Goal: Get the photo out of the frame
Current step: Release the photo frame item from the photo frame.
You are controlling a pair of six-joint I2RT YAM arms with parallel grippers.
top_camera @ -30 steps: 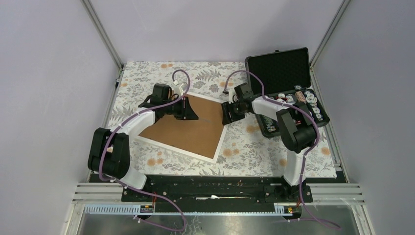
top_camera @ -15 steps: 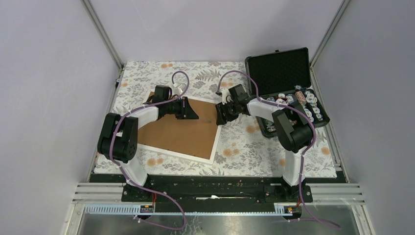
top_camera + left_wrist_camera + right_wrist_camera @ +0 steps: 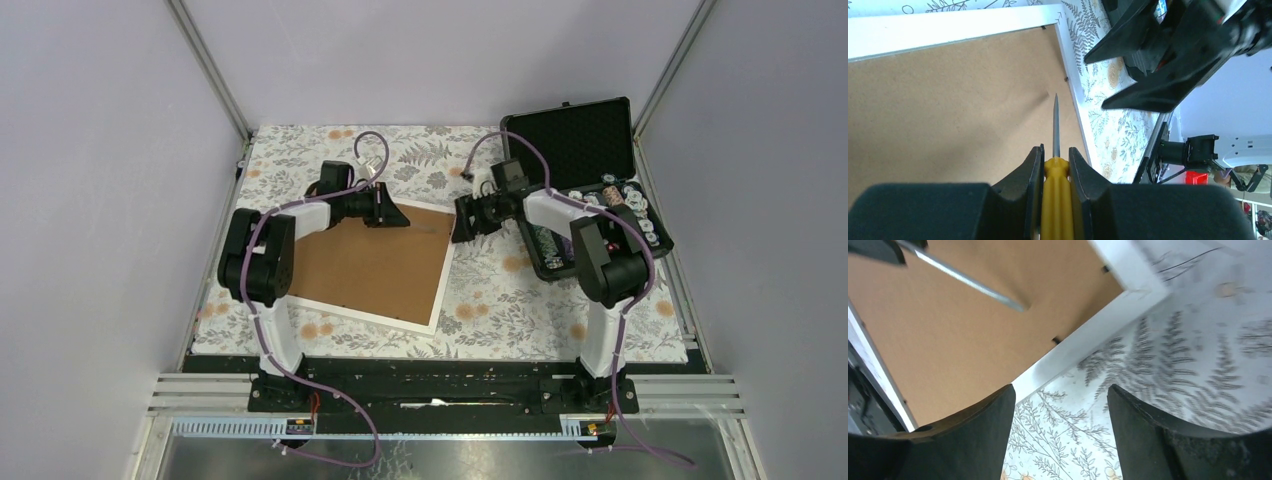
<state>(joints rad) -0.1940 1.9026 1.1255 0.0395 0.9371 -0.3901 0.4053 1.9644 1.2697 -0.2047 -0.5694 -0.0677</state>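
The frame (image 3: pixel 370 265) lies face down on the floral cloth, brown fibreboard back up inside a thin white border. The photo is hidden under that back. My left gripper (image 3: pixel 397 217) hovers over the frame's far right part, shut on a yellow-handled screwdriver (image 3: pixel 1056 200). The screwdriver's metal shaft (image 3: pixel 1056 120) points over the brown back (image 3: pixel 948 100) toward the right rail. My right gripper (image 3: pixel 461 222) stands open just off the frame's far right corner, with only cloth between its fingers (image 3: pixel 983 425). The right wrist view also shows the screwdriver shaft (image 3: pixel 968 282) above the board (image 3: pixel 948 350).
An open black foam-lined case (image 3: pixel 585 150) with several small items stands at the back right, close behind my right arm. Small black tabs (image 3: pixel 1055 340) sit along the frame's inner edge. Metal posts and grey walls enclose the table.
The frame has turned and slid left under the left arm. My right gripper pulled back to the right and opened wider. The left gripper kept its hold on the screwdriver.
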